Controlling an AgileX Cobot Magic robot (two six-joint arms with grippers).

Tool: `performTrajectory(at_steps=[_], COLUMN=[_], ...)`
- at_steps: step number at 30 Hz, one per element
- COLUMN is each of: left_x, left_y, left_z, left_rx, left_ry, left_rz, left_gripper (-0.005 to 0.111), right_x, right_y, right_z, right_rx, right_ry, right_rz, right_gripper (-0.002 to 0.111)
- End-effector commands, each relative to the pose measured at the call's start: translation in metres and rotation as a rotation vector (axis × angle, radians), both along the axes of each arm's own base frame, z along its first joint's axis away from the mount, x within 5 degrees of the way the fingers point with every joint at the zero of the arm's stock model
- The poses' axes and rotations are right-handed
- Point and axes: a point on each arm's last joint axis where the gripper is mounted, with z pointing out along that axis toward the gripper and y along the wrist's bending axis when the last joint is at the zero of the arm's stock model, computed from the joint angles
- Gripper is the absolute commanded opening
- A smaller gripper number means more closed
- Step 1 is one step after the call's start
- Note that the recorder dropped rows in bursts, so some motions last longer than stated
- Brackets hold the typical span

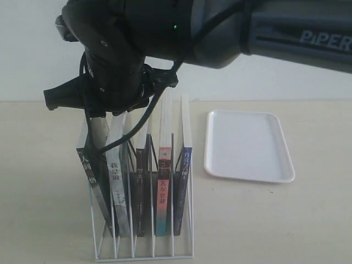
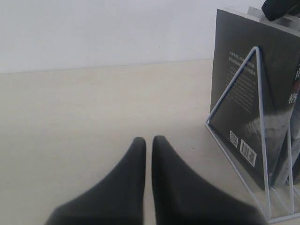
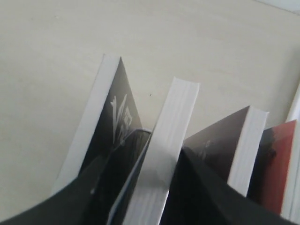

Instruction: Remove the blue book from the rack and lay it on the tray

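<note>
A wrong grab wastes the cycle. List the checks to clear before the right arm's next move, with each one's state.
1. Right gripper over the blue book: not ok; it straddles the grey-spined book, three books over.
2. Grip closed on that book: no.
3. Blue book upright in the rack, at the end nearest the tray: ok.
4. Tray bare: ok.
5. Left gripper away from the rack, shut, empty: ok.
</note>
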Motion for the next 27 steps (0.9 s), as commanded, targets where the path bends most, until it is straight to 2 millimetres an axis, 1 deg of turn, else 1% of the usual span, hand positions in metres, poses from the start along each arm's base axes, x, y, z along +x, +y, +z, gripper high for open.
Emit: performTrajectory(at_steps=[1, 3, 5, 8, 10, 12, 13, 14, 16, 19, 27], left_x=[0.0, 0.0, 0.0, 0.0, 0.0, 0.0, 0.0, 0.0, 0.0, 0.0, 0.0], left_y=[0.0, 0.0, 0.0, 0.0, 0.0, 0.0, 0.0, 0.0, 0.0, 0.0, 0.0], left_z=[-0.001, -0.001, -0.001, -0.001, -0.001, -0.001, -0.001, -0.001, -0.001, -0.001, -0.001], left_rx=[0.001, 0.001, 0.001, 0.001, 0.001, 0.001, 0.001, 0.001, 0.001, 0.001, 0.001], left_ry=[0.0, 0.0, 0.0, 0.0, 0.0, 0.0, 0.0, 0.0, 0.0, 0.0, 0.0], left_rz=[0.002, 0.002, 0.002, 0.002, 0.002, 0.002, 0.002, 0.002, 0.002, 0.002, 0.002], left_gripper=[0.004, 0.004, 0.004, 0.004, 0.004, 0.004, 0.004, 0.004, 0.004, 0.004, 0.004], right_x=[0.005, 0.007, 0.009, 0.01, 0.011, 0.011, 0.011, 0.011, 0.012, 0.012, 0.004], right_y=[-0.001, 0.0, 0.002, 0.003, 0.003, 0.003, 0.003, 0.003, 0.003, 0.001, -0.012], right_z=[0.0, -0.005, -0.015, -0.019, -0.02, -0.02, -0.02, -0.02, -0.019, -0.014, 0.02], right_rx=[-0.001, -0.005, -0.024, -0.032, -0.035, -0.039, -0.039, -0.039, -0.036, -0.028, 0.03], right_ry=[-0.022, -0.012, 0.001, 0.005, 0.003, -0.004, -0.004, -0.005, -0.009, -0.024, -0.062], right_rz=[-0.014, -0.023, -0.028, -0.03, -0.031, -0.031, -0.031, -0.032, -0.039, -0.048, -0.065], right_gripper=[0.041, 0.041, 0.041, 0.039, 0.03, 0.014, 0.003, 0.0, 0.0, 0.0, 0.0])
